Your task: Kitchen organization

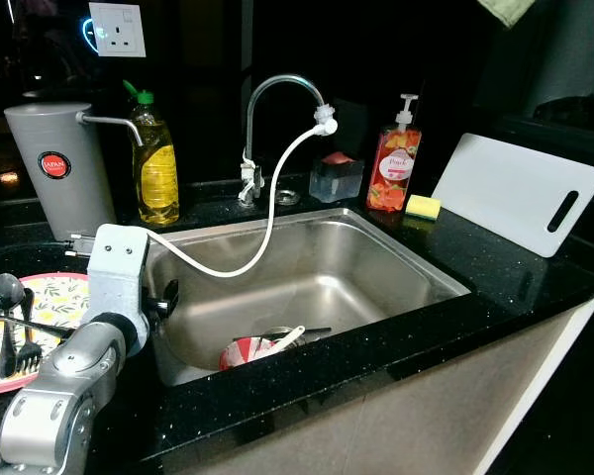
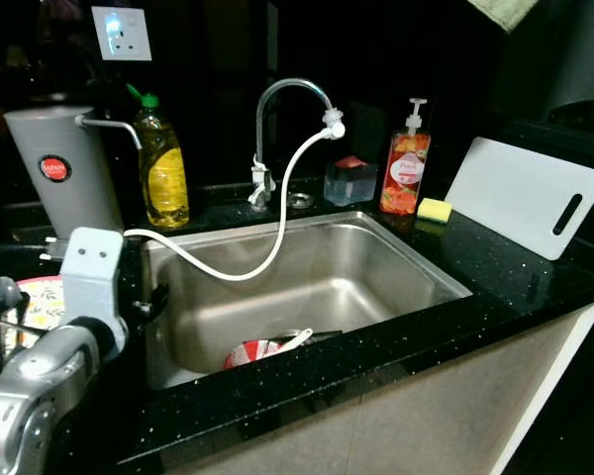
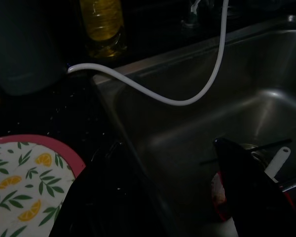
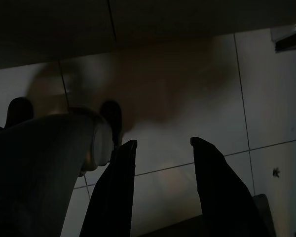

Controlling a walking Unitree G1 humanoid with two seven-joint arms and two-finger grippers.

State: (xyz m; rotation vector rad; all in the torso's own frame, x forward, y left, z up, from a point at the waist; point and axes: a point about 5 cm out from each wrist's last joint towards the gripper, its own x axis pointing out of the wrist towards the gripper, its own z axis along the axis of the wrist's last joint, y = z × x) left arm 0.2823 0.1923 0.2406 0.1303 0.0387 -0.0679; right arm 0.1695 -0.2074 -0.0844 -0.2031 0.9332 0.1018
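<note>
My left gripper (image 1: 167, 297) hangs open over the left rim of the steel sink (image 1: 396, 259), nothing between its fingers (image 3: 244, 187). In the sink's front part lies a red bowl (image 1: 246, 351) with a white spoon (image 1: 289, 338) and dark utensils in it; the bowl (image 3: 222, 197) sits partly behind one finger in the left wrist view. On the counter to the left, a lemon-patterned plate (image 1: 54, 297) with a pink rim carries a black ladle (image 1: 6, 293) and a fork (image 1: 25, 348). My right gripper (image 4: 160, 143) hangs idle and open above a tiled floor.
A white hose (image 1: 267, 213) loops from the faucet (image 1: 282, 94) across the sink to a grey canister (image 1: 54, 168). Behind stand a yellow dish-soap bottle (image 1: 156, 163), a clear holder (image 1: 335, 178), a red pump bottle (image 1: 394, 163), a yellow sponge (image 1: 423, 206). A white cutting board (image 1: 515, 193) leans at right.
</note>
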